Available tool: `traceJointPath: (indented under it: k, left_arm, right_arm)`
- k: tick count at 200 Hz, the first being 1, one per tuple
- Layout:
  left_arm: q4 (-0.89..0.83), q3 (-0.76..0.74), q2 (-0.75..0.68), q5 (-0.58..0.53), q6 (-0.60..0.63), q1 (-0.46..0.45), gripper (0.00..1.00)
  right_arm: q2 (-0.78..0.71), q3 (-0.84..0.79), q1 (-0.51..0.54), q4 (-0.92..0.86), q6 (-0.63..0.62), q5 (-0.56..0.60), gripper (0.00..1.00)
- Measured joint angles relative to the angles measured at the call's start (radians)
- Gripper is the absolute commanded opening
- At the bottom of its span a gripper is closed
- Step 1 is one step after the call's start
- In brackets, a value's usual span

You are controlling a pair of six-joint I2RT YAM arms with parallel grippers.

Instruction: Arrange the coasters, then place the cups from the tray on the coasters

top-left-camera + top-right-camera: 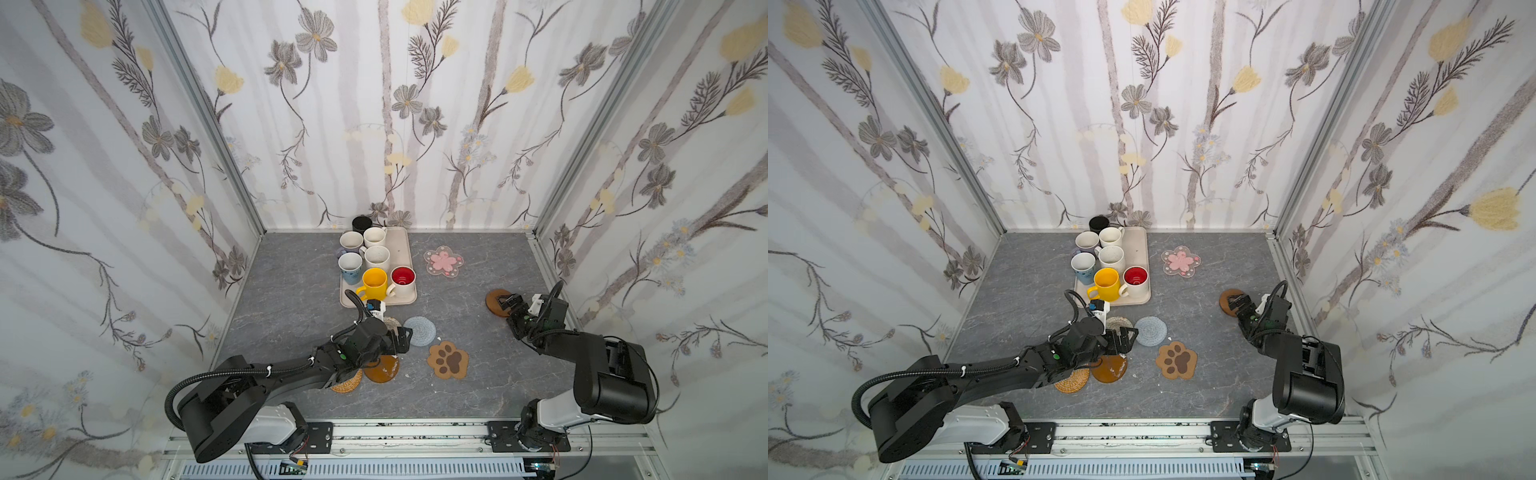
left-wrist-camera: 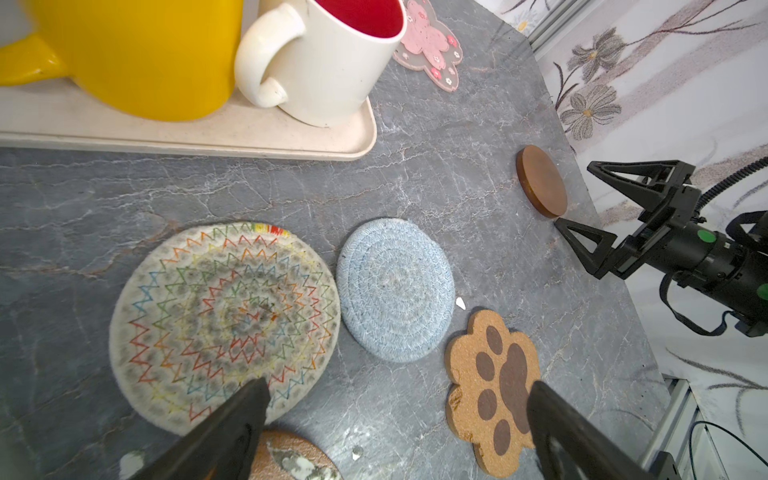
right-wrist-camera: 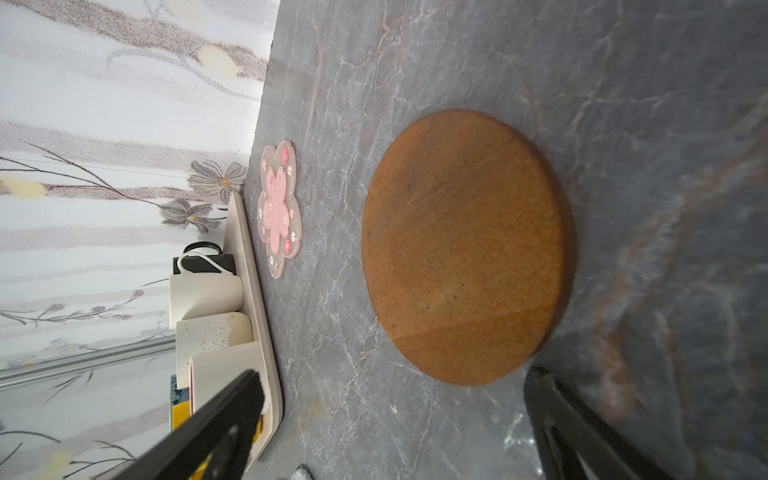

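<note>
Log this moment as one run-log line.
stage: arranging | left gripper: open, empty, facing grey-blue woven coaster | right gripper: open, empty, facing brown disc coaster | cups: none placed yet

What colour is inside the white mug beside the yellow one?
Red inside the white mug, clearest in the left wrist view.
</note>
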Motion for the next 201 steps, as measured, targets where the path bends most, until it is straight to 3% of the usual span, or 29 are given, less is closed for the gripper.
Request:
traceJointPath:
  k: [112,201]
  left_arm:
    - [0.032,0.069,0.092,0.043,0.043,0.034,1.0]
    - [0.033,0.14,0.18,0.037,0.096,0.034,1.0]
  right_arm:
    - [0.204,0.261,0.074,-0.065,0.036,0.033,1.0]
    - [0.391,0.562,0.123,-0.174,0.054,0.07,1.0]
